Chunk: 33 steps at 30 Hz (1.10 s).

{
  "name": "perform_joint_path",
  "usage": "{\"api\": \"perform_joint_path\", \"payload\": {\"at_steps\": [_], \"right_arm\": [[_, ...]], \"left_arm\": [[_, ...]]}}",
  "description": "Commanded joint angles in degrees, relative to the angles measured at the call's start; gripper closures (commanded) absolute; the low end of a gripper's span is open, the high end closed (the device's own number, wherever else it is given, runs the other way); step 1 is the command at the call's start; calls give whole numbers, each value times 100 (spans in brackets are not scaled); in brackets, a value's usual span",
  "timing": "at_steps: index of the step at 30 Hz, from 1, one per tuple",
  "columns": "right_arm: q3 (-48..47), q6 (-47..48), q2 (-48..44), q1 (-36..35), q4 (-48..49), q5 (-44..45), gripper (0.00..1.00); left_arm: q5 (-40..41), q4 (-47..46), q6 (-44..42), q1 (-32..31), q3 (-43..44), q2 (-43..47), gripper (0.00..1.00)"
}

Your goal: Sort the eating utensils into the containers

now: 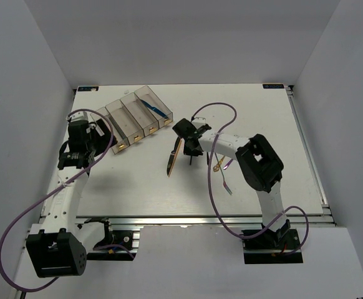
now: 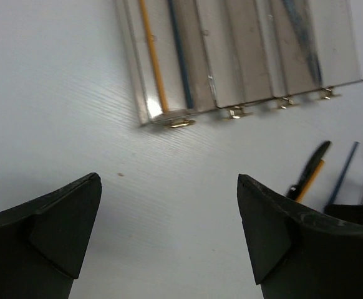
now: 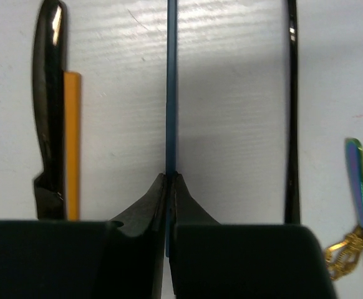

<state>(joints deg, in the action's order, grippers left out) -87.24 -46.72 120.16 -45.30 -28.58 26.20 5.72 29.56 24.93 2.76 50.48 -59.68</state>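
Right gripper (image 3: pixel 170 179) is clamping tight on the thin blue chopstick (image 3: pixel 171 87), which is sitting on the table (image 3: pixel 231 75) between the black knife (image 3: pixel 49 93) with a wooden chopstick (image 3: pixel 72 143) and the black spoon (image 3: pixel 291 112) — well apart from the containers (image 1: pixel 122 118). Sorting is looking maybe a third done — three pieces are lying inside, five or so are waiting, and the left gripper (image 2: pixel 168 187) is hanging with its jaws spread wide.

Bright, even light, with soft shadows on the counter (image 1: pixel 138 187). Right wrist view is fairly sharp; glare streaks the black knife (image 3: pixel 47 93).
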Motion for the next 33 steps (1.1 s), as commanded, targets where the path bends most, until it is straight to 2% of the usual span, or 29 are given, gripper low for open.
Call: {"api": "perform_joint_path", "payload": {"at_steps": [1,4,6,8,11,12,13,14,17,23,27,30,31,33], "right_arm": [[312,303,-633,39,-315,79,100],[620,601,-1335,39,156,-157,100],[1050,909,-1913,30,501,-569,100],[1531,1198,-2258,12,1176,-991,100],[2034,1533,-2865,-23,2360,-2379,100],[2323,1586,-3110,-23,2653,-3078,100],[2448,1587,-3217,-32,2908,-3355,100],[2562,1552,-3340,-40,3389,-3541,100],[2844,1438,-3744,-93,3815,-3972,100],[2835,1403,-3877,-207,4052,-4333,100],[2713,1411,-3764,-286,4115,-4500,100],[2590,1429,-3640,-374,4176,-4536,100],[2563,1437,-3596,-401,4185,-4536,100],[2423,1446,-3474,-410,4133,-4518,100]], "left_arm": [[-1377,-467,143,-30,-134,9,2],[-2605,-1124,468,-109,-319,-78,2],[-2882,-1513,916,-197,-530,-79,2],[-3006,-2119,1338,-741,-661,-70,2],[-3190,-3181,1892,-1330,-776,-175,2],[-3199,-3376,2006,-1444,-820,-219,2],[-3182,-3674,2164,-1593,-838,-263,2],[-3121,-3755,2209,-1647,-847,-333,2],[-2998,-3948,2288,-1805,-829,-456,2],[-2998,-4012,2350,-1894,-838,-685,5],[-3050,-4019,2367,-1920,-855,-799,13],[-3173,-4195,2464,-1929,-856,-870,33],[-3278,-4282,2525,-1929,-847,-922,56],[-3366,-4362,2587,-1929,-838,-966,77]]}}
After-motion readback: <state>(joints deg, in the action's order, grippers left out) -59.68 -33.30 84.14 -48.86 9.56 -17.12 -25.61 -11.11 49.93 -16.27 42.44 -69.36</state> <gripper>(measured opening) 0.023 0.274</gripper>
